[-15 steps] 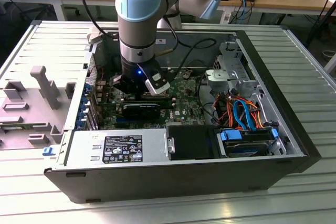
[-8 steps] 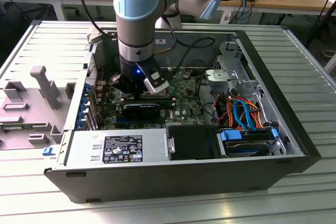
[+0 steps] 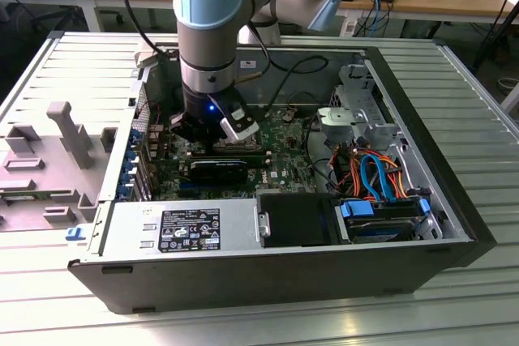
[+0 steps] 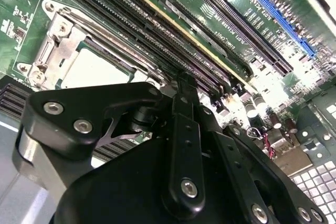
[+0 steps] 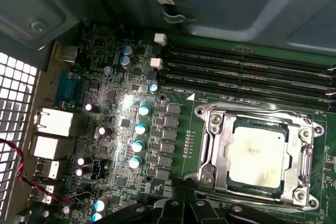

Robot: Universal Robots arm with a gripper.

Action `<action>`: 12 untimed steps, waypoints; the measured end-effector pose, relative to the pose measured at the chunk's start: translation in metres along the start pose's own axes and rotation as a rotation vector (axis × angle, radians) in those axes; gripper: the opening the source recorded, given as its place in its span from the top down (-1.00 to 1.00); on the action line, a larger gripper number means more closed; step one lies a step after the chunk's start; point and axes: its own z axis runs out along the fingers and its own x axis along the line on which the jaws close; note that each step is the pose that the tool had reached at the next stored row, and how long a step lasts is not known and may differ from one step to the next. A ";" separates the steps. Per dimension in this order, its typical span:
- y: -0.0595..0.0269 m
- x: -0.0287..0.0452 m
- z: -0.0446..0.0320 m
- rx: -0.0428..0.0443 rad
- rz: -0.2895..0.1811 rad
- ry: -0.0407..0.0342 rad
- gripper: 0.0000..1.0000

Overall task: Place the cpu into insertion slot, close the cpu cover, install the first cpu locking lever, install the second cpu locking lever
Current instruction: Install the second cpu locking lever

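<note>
CPU: seated in insertion slot, cpu cover down around it. Claw: just above motherboard; fingers narrow, holding nothing.

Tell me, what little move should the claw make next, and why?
Probably a small nudge of the claw toward the thin locking lever along the socket's edge. The cpu already lies in the insertion slot, the cpu cover is down around it, and the claw hangs just beside that frame. Whether the lever is latched, I cannot tell.
</note>
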 end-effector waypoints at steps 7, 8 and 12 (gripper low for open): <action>0.0021 -0.0011 0.0007 -0.0028 -0.001 -0.0030 0.79; 0.0018 -0.0011 0.0002 -0.0029 -0.001 -0.0031 0.79; 0.0003 -0.0005 -0.0054 -0.0012 -0.001 -0.0023 0.79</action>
